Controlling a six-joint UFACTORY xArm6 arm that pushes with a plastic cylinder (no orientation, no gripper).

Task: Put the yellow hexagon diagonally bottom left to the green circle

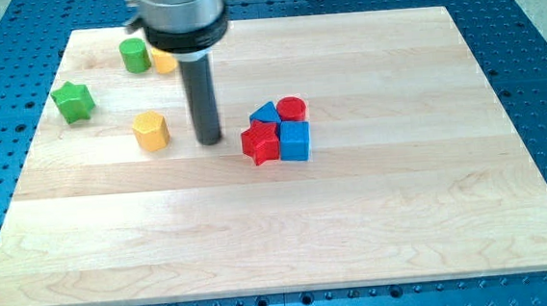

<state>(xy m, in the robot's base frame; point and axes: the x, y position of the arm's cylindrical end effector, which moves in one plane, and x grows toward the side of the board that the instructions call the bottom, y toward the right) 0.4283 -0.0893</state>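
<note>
My tip (210, 140) rests on the pale wooden bench (355, 215), just to the view's right of the yellow hexagon (150, 130), with a narrow strip of bare wood between the two. The rod carries no fingers, so there is nothing to stand wide or narrow and nothing is held. The yellow hexagon sits in the upper left part of the bench, below and slightly to the view's right of the green circle (133, 55), which stands near the top edge. Just beside the green circle, on its right, a second yellow block (163, 61) is partly hidden behind the rod's dark mount, and its shape cannot be made out. A green star (73, 100) lies near the left edge, left of the hexagon and a little higher. To the view's right of the tip, four blocks huddle together, touching: a blue triangle (266, 113), a red cylinder (292, 108), a red star (260, 142) and a blue cube (295, 141).
</note>
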